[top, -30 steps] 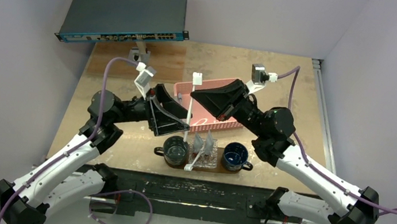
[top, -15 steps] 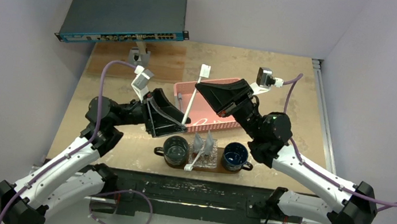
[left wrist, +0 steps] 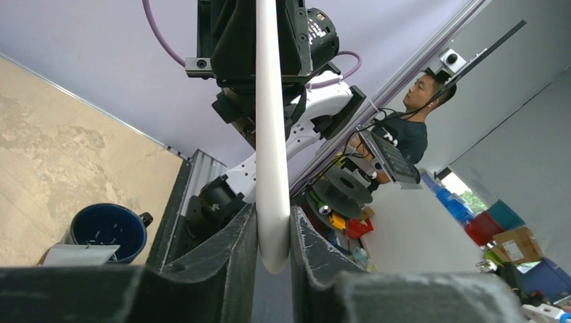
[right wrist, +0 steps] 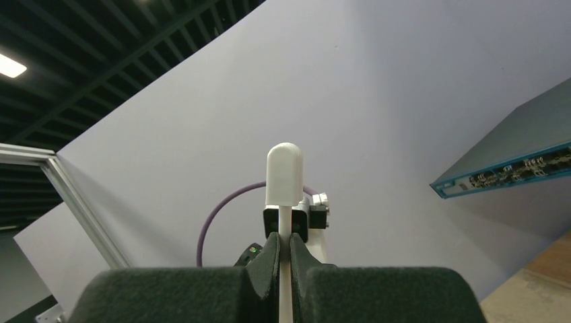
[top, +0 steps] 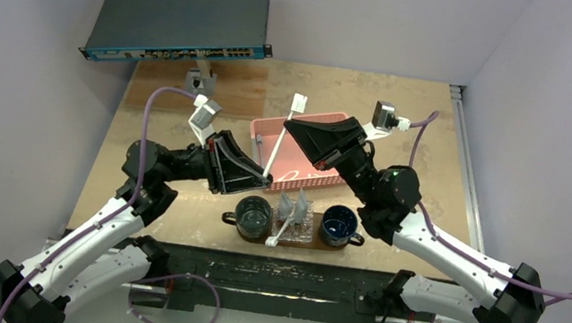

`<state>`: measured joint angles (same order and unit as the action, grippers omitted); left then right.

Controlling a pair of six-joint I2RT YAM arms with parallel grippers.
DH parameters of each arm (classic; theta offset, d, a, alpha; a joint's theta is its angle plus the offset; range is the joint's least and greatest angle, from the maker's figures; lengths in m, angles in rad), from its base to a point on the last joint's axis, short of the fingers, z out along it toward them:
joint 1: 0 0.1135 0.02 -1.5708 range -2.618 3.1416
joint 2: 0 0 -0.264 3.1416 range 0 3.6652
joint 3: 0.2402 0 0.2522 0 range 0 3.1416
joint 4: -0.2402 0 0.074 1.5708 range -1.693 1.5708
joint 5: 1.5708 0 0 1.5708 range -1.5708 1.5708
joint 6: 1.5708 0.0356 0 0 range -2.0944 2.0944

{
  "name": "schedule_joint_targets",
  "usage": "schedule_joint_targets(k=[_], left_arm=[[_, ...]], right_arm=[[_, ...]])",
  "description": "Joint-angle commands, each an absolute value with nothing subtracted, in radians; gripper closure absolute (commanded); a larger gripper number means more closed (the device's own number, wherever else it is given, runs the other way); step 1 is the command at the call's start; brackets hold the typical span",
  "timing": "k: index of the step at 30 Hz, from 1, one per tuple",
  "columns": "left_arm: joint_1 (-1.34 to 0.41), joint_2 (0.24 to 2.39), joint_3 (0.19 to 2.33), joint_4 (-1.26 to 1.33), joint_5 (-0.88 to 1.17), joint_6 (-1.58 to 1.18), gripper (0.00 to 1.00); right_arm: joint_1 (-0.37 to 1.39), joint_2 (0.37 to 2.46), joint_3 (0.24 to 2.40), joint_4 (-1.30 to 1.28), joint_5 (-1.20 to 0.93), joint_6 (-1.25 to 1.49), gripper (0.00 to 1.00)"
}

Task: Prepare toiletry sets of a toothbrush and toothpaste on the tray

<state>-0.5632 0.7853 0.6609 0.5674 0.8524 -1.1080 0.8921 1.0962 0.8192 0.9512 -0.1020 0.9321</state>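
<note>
Left claw (left wrist: 273, 232): narrow, jaws pressed on either side of the rounded handle end of a white toothbrush (left wrist: 271, 121). Right claw (right wrist: 283, 252): shut on the thin neck of the same toothbrush, just under its capped head. Toothbrush: held at both ends, slanting in the air above and behind the tray (top: 303, 245), head end farther from the tray. Step in hand, by judgement: a hand-over between arms, the second set not yet complete. Next move calls for the right claw to let go cleanly without tugging. The left claw then brings the toothbrush down to the tray and lays it flat by the tubes (top: 287, 205). On the tray: second toothbrush (top: 282, 226) standing tilted in the clear holder in the middle, two tubes at its back edge, two mugs (top: 252, 216), one at each end. Behind the tray: pink basket (top: 302, 174). Left arm: elbow raised left of the tray, forearm reaching level toward the space behind it. Right arm: mirrored, elbow right of the tray, forearm angled up and inward.
</note>
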Motion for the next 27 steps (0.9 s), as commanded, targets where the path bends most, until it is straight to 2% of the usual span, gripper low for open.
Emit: schedule_joint_targets(k=[1,4,9,15,20,27], left_arm=[[-0.560,0.772,0.664,0.620,0.868,-1.112,0.85],[-0.559,0.767,0.664,0.610,0.871,-1.109,0.99],[-0.560,0.761,0.663,0.596,0.882,-1.108,1.00],[-0.560,0.730,0.669,0.491,0.899,-1.057,1.00],[-0.560,0.683,0.670,0.375,0.895,-1.004,1.00],[-0.560,0.607,0.673,0.183,0.901,-0.913,1.00]], right_arm=[[0.899,1.065,0.806,0.979,-0.071,0.898,1.00],[0.899,1.059,0.807,0.954,-0.072,0.884,1.00],[0.900,1.047,0.843,0.855,-0.117,0.816,1.00],[0.899,1.002,0.875,0.667,-0.195,0.694,0.65],[0.897,0.937,0.878,0.519,-0.267,0.596,0.44],[0.847,0.884,0.895,0.395,-0.427,0.569,0.39]])
